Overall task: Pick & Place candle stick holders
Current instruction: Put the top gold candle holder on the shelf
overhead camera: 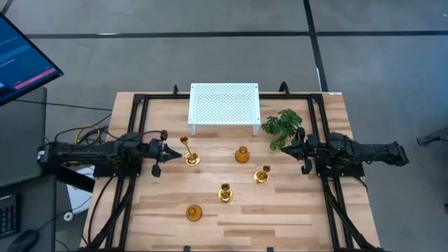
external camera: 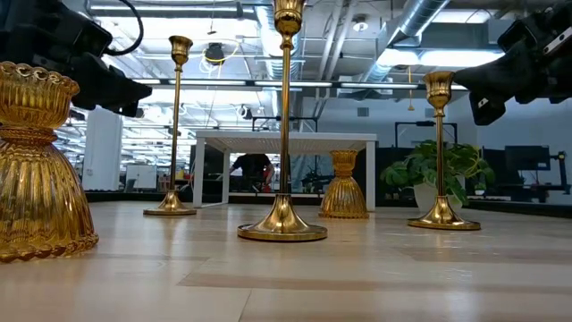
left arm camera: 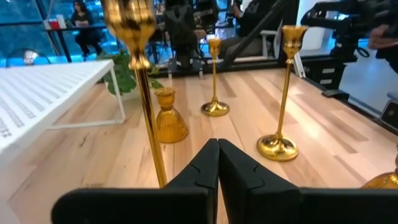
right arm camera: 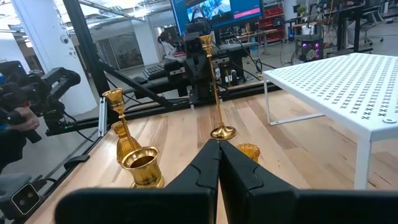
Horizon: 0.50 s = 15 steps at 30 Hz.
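Five gold candle stick holders stand upright on their round bases on the wooden table (overhead camera: pixel 294 217). Three are tall with thin stems (overhead camera: pixel 191 158) (overhead camera: pixel 262 175) (overhead camera: pixel 225 192). Two are short and bulbous (overhead camera: pixel 242 154) (overhead camera: pixel 194 213). My left gripper (overhead camera: pixel 176 154) is shut and points level toward the table's right. Its tips are just short of the leftmost tall holder (left arm camera: pixel 148 106), whose stem rises close beside the fingers (left arm camera: pixel 205 165); I see no touch. My right gripper (overhead camera: pixel 295 148) is shut, level, at the table's right, beside the plant (overhead camera: pixel 283 127), pointing left (right arm camera: pixel 217 144).
A white perforated stand (overhead camera: pixel 224 105) sits at the far middle of the table, with a green leafy plant at its right end. Black frame rails (overhead camera: pixel 133 140) run along both sides of the table. A monitor (overhead camera: pixel 21 59) stands off the far left corner.
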### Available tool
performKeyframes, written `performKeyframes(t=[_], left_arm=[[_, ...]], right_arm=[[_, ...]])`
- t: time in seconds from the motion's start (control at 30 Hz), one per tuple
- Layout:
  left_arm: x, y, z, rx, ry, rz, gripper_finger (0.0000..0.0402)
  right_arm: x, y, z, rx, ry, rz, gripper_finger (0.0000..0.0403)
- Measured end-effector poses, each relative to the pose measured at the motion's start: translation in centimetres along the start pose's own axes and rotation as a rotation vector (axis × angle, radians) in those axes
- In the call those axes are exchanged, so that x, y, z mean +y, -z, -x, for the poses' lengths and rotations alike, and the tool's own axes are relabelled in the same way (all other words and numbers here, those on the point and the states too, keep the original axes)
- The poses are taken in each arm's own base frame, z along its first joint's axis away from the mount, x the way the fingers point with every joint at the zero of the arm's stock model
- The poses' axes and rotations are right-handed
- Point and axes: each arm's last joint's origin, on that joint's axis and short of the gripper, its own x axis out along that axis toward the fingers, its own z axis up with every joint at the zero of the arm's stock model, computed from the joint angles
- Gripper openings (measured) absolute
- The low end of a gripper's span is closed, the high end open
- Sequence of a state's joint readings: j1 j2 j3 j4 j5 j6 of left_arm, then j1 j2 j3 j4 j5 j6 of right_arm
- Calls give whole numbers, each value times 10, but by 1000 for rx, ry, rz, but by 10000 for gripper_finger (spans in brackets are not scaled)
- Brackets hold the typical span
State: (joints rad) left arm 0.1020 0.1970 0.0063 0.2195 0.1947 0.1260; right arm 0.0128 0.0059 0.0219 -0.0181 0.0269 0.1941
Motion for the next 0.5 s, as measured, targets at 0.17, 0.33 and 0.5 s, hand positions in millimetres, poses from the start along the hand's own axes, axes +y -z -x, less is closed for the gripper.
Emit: performKeyframes(t=[0.17,0.33,0.5], left_arm=[[1,3,-5,31,4,9,47],[2,4,-11,38,4,15,84],[4,6,-15,60,-66,17,119]], right_arm=[[0,0,0,0,1,100,0],[0,0,0,-1,4,115,0],[0,0,0,-1,4,115,0]])
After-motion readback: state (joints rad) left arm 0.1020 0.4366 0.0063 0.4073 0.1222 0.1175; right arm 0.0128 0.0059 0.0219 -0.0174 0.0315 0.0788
